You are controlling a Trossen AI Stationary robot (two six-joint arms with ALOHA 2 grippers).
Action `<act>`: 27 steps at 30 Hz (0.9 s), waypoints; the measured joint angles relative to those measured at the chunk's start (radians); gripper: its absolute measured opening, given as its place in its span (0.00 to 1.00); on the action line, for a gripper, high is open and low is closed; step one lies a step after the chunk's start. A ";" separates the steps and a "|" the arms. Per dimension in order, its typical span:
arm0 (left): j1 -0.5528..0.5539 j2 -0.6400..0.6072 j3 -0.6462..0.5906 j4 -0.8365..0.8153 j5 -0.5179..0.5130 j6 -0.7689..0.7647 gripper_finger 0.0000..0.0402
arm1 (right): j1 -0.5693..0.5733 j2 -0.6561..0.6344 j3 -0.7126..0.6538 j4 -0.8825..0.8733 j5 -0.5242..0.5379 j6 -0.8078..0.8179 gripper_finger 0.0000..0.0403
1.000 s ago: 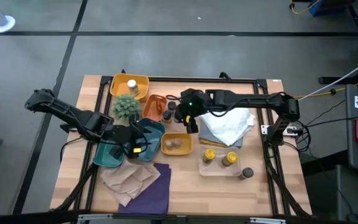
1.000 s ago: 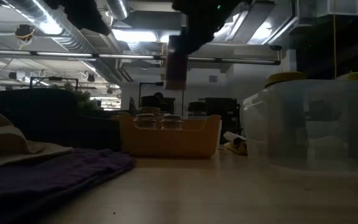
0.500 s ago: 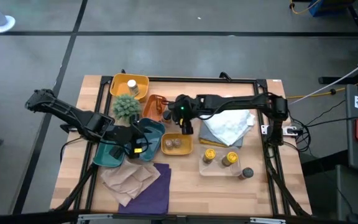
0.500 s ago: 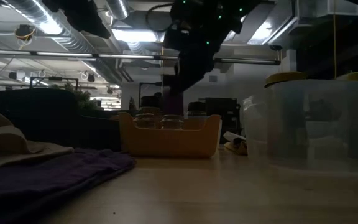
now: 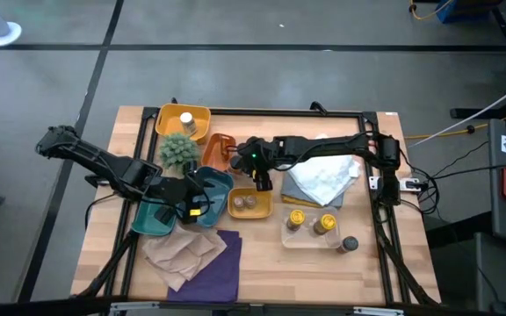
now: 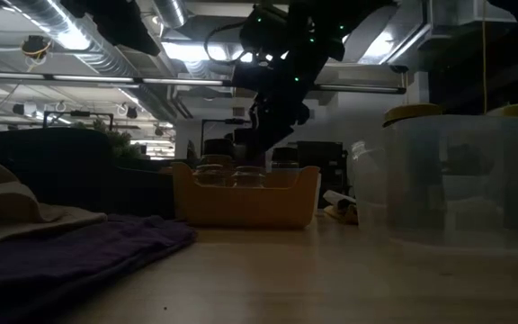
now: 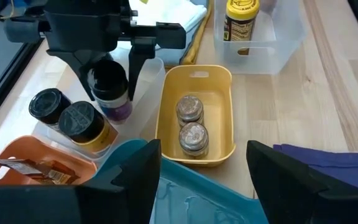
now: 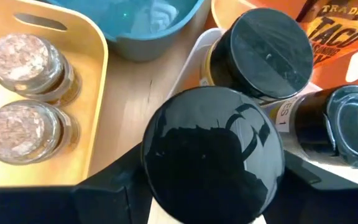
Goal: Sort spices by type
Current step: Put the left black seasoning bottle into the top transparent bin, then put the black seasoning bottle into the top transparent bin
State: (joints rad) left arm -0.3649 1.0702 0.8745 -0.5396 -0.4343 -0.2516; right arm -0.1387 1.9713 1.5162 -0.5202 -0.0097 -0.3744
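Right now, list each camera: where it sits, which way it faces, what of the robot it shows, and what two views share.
High view: overhead, looking straight down on the table; both arms show, left gripper over the teal trays, right gripper holding a black-lidded jar.
Low view: at tabletop height, facing the room; the right arm hangs above the yellow tray.
Left wrist view: looks past its own open fingers toward the right gripper.
Right wrist view: looks down past the held jar.
Shared: both wrist views show the yellow tray's two pale-lidded jars.

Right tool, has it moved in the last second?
Yes. The right tool, holding a black-lidded jar, shifted left toward the orange tray and lower, relative to the yellow tray.
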 joint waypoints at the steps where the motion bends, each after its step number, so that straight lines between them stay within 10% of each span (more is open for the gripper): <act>1: 0.000 0.000 0.000 0.000 0.000 0.000 0.55 | 0.000 0.000 0.000 0.000 0.000 0.000 0.55; 27: 0.000 -0.008 0.000 0.001 -0.046 0.031 0.55 | 0.001 0.000 0.139 -0.206 0.003 0.002 0.71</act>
State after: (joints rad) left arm -0.3649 1.0621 0.8745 -0.5388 -0.4807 -0.2205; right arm -0.1380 1.9717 1.6556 -0.7266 -0.0063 -0.3725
